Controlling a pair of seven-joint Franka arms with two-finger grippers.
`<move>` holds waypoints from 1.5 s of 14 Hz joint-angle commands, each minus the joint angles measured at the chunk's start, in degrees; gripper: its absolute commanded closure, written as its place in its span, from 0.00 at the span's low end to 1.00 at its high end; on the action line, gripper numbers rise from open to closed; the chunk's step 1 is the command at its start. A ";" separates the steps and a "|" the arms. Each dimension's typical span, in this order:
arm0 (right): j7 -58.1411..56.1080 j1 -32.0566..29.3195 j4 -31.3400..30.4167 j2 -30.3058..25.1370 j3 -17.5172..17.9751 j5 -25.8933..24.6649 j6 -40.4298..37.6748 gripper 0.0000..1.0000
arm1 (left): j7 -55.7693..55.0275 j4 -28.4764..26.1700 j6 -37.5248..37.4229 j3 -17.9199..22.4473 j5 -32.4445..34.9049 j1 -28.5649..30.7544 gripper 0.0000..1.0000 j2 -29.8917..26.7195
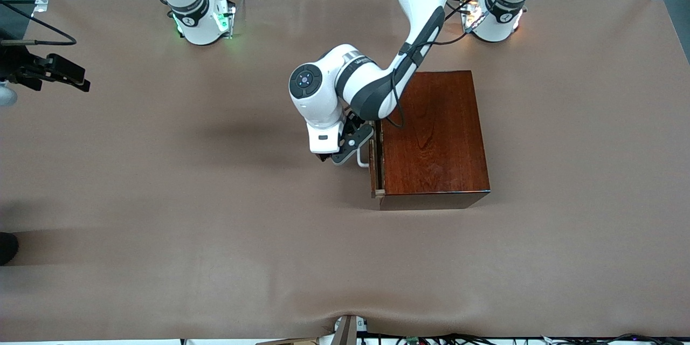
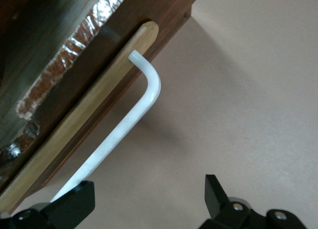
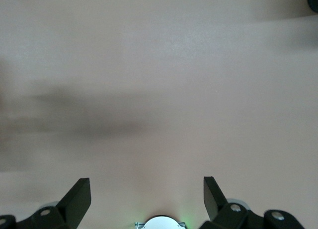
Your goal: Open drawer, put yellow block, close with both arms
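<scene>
The dark wooden box (image 1: 439, 135) stands mid-table. Its drawer (image 1: 373, 170) faces the right arm's end and stands out by a narrow crack. The white U-shaped handle (image 1: 362, 158) (image 2: 133, 114) juts from the drawer front (image 2: 74, 129). My left gripper (image 1: 338, 155) (image 2: 146, 199) is low in front of the drawer, open, with one finger (image 2: 74, 201) up against the handle bar and nothing clamped. My right gripper (image 1: 81, 81) (image 3: 147, 196) hangs open and empty over bare table near the right arm's end, waiting. The yellow block is out of view.
Brown cloth covers the table (image 1: 215, 215). The right arm's green-lit base (image 1: 202, 19) and the left arm's base (image 1: 493, 16) stand along the table's edge farthest from the front camera. The left arm's forearm (image 1: 377, 86) crosses above the box's corner.
</scene>
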 commanded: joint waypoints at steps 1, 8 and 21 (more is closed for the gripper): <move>-0.69 -1.35 1.82 -1.63 1.07 -1.28 0.56 0.00 | 1.56 -1.12 -2.59 0.48 -0.70 0.34 0.00 -1.67; -0.51 -1.52 5.80 -1.19 1.07 -0.32 -3.84 0.00 | 1.47 -1.21 -3.99 0.74 -0.62 1.13 0.00 -2.20; -0.42 -1.08 9.58 -0.84 1.24 -1.02 -3.84 0.00 | 1.47 -0.86 -2.51 0.30 -4.57 2.00 0.00 -8.16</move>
